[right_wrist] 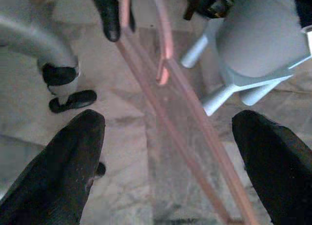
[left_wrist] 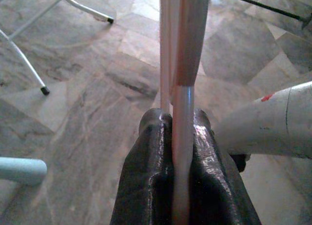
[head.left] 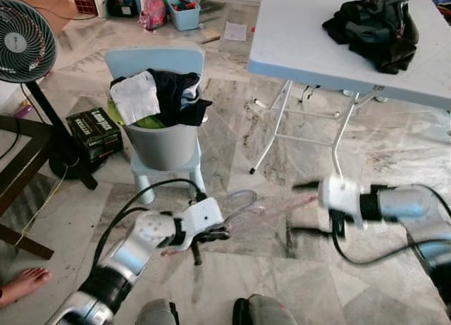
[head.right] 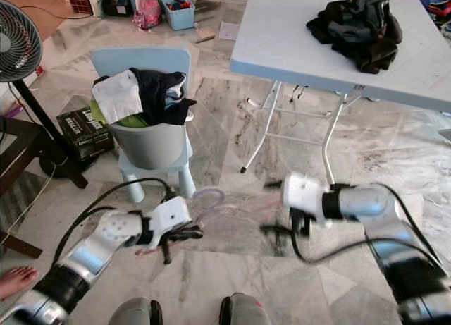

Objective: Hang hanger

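Note:
A translucent pink plastic hanger [head.left: 271, 206] hangs low over the marble floor between my two arms, its hook [head.left: 242, 197] pointing away from me. My left gripper [head.left: 211, 233] is shut on one end of it. In the left wrist view the black fingers [left_wrist: 146, 176] clamp the hanger's pink bar [left_wrist: 181, 103]. My right gripper [head.left: 306, 209] is open at the hanger's other end and looks blurred. In the right wrist view the hanger [right_wrist: 170, 103] runs between the spread fingertips [right_wrist: 73, 156] without touching them.
A pale blue chair [head.left: 155, 60] holds a grey basket [head.left: 165, 145] heaped with clothes. A white folding table [head.left: 310, 36] carries dark clothing [head.left: 373, 29]. On the left are a fan [head.left: 25, 39], a dark box [head.left: 95, 131], a dark table [head.left: 21, 163] and a person's bare foot [head.left: 25, 279].

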